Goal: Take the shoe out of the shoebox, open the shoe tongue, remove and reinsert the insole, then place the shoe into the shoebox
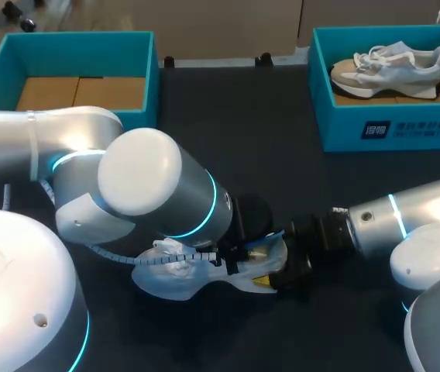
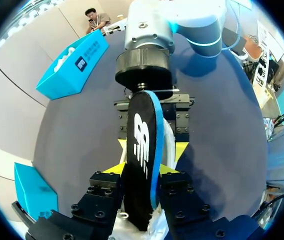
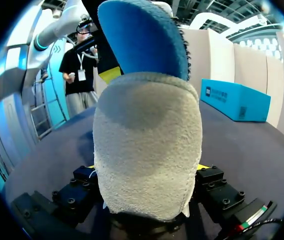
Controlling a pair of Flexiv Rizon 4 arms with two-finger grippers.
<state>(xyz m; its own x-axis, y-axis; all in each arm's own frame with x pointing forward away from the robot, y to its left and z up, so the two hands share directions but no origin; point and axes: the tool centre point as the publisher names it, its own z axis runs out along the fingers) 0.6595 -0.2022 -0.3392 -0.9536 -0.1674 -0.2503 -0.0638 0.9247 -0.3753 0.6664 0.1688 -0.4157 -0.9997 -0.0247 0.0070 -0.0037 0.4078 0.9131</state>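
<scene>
A white and beige shoe (image 1: 170,280) lies on the dark table under my left arm. My right gripper (image 1: 273,265) comes in from the right and is shut on the shoe's heel (image 3: 147,150), with a finger on each side of the beige suede. A black insole with a blue edge (image 2: 143,150) stands up out of the shoe. My left gripper (image 2: 142,172) is closing on the insole, its yellow tips beside both faces. In the head view the left gripper is mostly hidden under its own arm. The two grippers face each other.
A teal shoebox (image 1: 390,128) at the back right holds a second shoe (image 1: 390,66). Another teal box (image 1: 73,46) at the back left shows only its cardboard floor. My left arm's bulky joints (image 1: 139,182) cover the table's middle left.
</scene>
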